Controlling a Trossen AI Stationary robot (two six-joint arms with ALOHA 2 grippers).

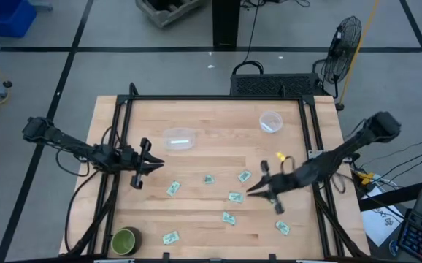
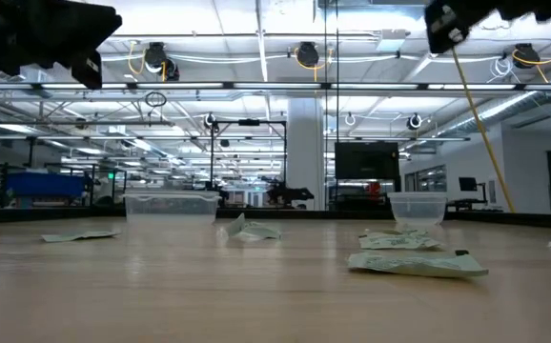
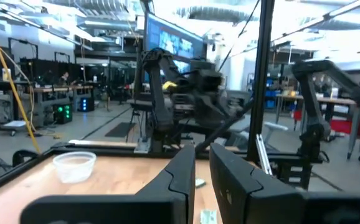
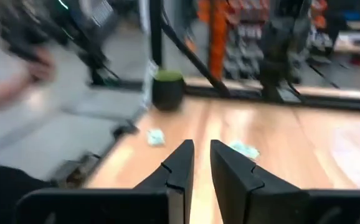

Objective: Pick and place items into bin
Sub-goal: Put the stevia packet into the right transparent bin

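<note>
Across the middle and lower part of the high view, the packets lie scattered flat on the wooden table (image 1: 218, 150): one (image 1: 173, 189) left of centre, one (image 1: 209, 179) near the middle, one (image 1: 244, 176) just right of it, one (image 1: 234, 196) below that, one (image 1: 229, 218) lower still, one (image 1: 171, 237) toward the bottom edge, and one (image 1: 282, 227) at the lower right. None of them sits in a container. The right gripper (image 1: 252, 191) hangs over the right-centre of the table, its tip just beside the packet below centre; its wrist view shows the two dark fingers (image 4: 179, 163) nearly together with only a thin gap and nothing between them. The left gripper (image 1: 158, 165) hovers at the left side of the table, its fingers (image 3: 179, 176) likewise almost closed and empty (a slim slot of daylight shows between them). A clear rectangular tub (image 1: 178, 138) stands at upper centre and a clear round cup (image 1: 270, 122) at upper right, well apart from the packets. A dark green bowl (image 1: 125, 240) sits in the lower left corner.
</note>
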